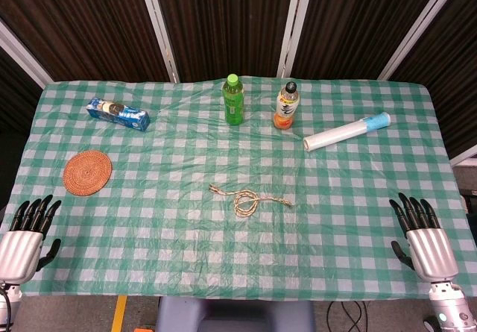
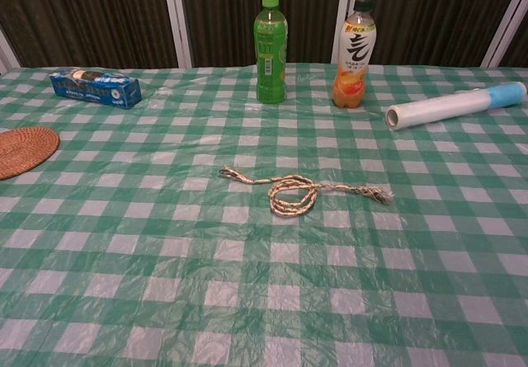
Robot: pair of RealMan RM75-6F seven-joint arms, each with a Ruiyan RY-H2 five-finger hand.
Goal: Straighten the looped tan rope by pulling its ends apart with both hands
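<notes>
The tan rope (image 1: 250, 199) lies flat on the green checked table (image 1: 149, 227), about halfway between the two hands. It has a small round loop in the middle and two loose ends sticking out, one to each side. The left hand (image 1: 26, 235) is well apart from the rope, down at the near left edge of the table. Its fingers are spread and it holds nothing. The right hand (image 1: 422, 235) is just as far off on the other side, at the near right edge. Its fingers are also spread and it holds nothing.

Farther from the hands than the rope stand a green bottle (image 1: 233, 100) and an orange drink bottle (image 1: 286, 106). A round woven mat (image 1: 87, 172) sits ahead of the left hand. A white roll (image 1: 346, 132) lies ahead of the right hand.

The chest view shows no hands. The wrists are cut off at the bottom of the head view.
</notes>
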